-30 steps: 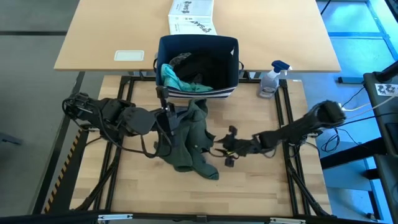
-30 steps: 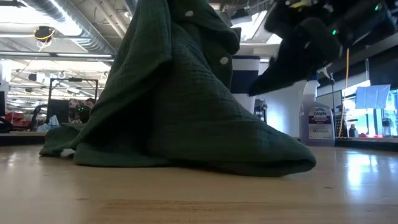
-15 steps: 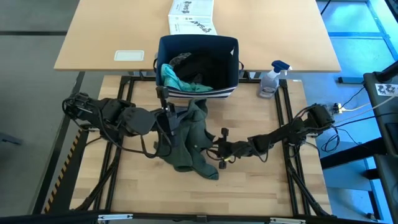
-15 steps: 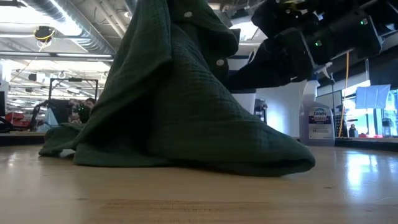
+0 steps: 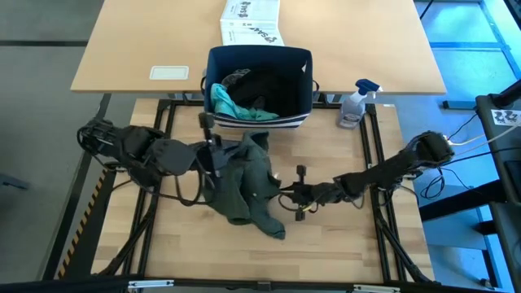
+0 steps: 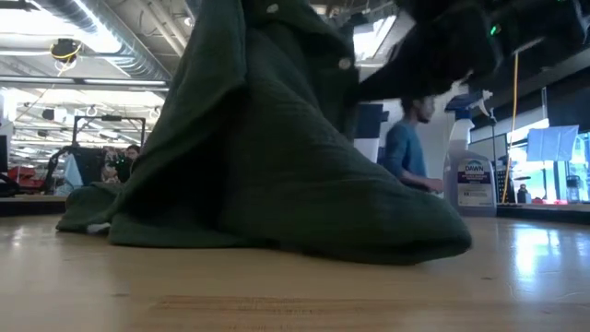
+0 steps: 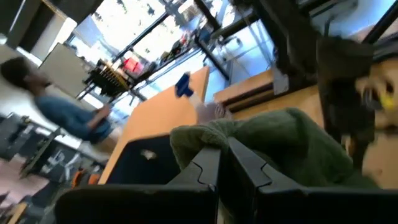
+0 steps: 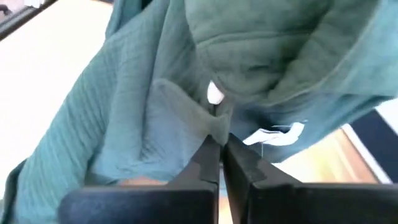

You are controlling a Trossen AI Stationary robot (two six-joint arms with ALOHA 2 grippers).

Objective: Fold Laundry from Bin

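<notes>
The olive-green buttoned garment (image 5: 248,183) stands in a raised heap in the middle of the table, its lower hem spread on the wood (image 6: 277,231). My left gripper (image 5: 216,153) is shut at its upper left part, and my right gripper (image 5: 283,194) is shut at its right side, low over the table. The navy bin (image 5: 303,96) stands at the far edge, with a teal piece (image 5: 226,102) and dark laundry (image 5: 269,89) inside it. My left gripper pinches a bunched upper part of the green garment (image 7: 208,134) between its shut fingers, coming level from the table's left. That part is held up, and the cloth hangs from it down onto the table. My right gripper pinches a fold of the garment's buttoned edge (image 8: 211,127), just below a white button (image 8: 214,93). It comes low and about level from the table's right. How many layers it has does not show. The cloth around the hold is slack.
A spray bottle (image 5: 356,102) stands to the right of the bin. A white printed box (image 5: 251,23) and a card (image 5: 169,72) lie on the desk beyond. A person (image 6: 410,148) shows in the room behind. Bare wood lies at the near edge (image 5: 244,252).
My right gripper has risen slightly at the garment's right side, and has shut on its buttoned edge. My left gripper has drawn slightly toward the table's left with the garment's upper part. The hem has stayed on the table.
</notes>
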